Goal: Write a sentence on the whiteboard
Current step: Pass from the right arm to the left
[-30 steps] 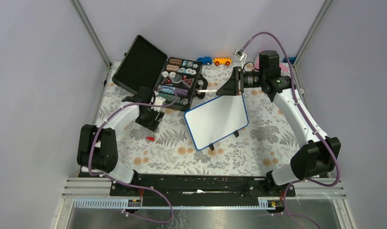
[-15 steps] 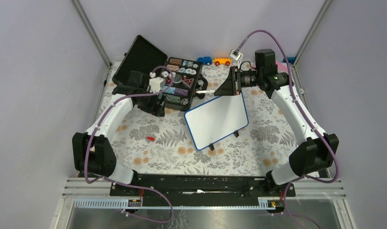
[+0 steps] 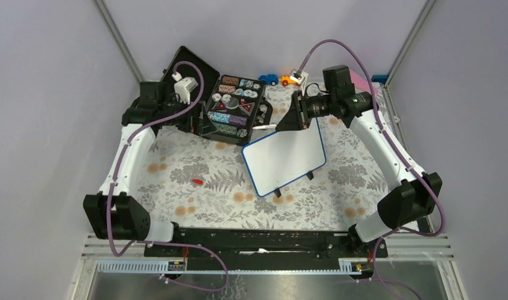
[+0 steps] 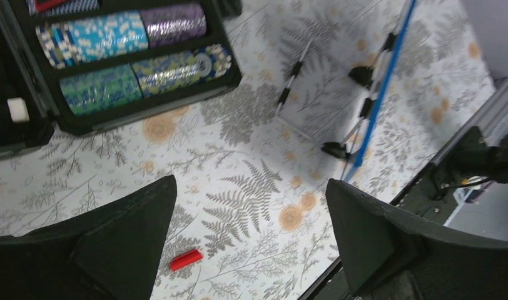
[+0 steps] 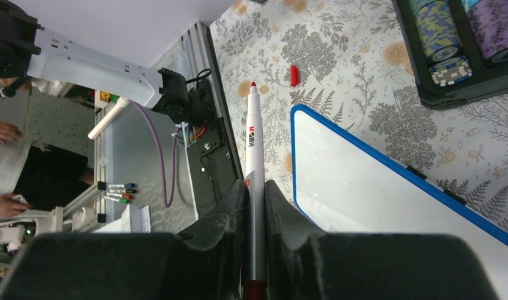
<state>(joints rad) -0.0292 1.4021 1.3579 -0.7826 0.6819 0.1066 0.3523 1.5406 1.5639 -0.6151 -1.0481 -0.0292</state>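
Whiteboard [image 3: 284, 160], far edge partly hidden behind right tool [image 5: 254, 184] clenched on marker [image 5: 252, 137], left tool [image 4: 248, 183] spread wide, empty

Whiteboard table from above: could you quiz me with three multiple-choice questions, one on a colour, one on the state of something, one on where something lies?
1. What colour frames the whiteboard? A blue; B green; C yellow.
2. The marker is: A capped on the table; B uncapped, held in the right gripper; C lying on the whiteboard.
3. Where is the red cap? A on the whiteboard; B on the marker; C on the tablecloth, left of the whiteboard.
Answers: A, a blue edge rings the board; B, the gripper is shut on its barrel, red tip bare; C, it lies alone on the floral cloth.
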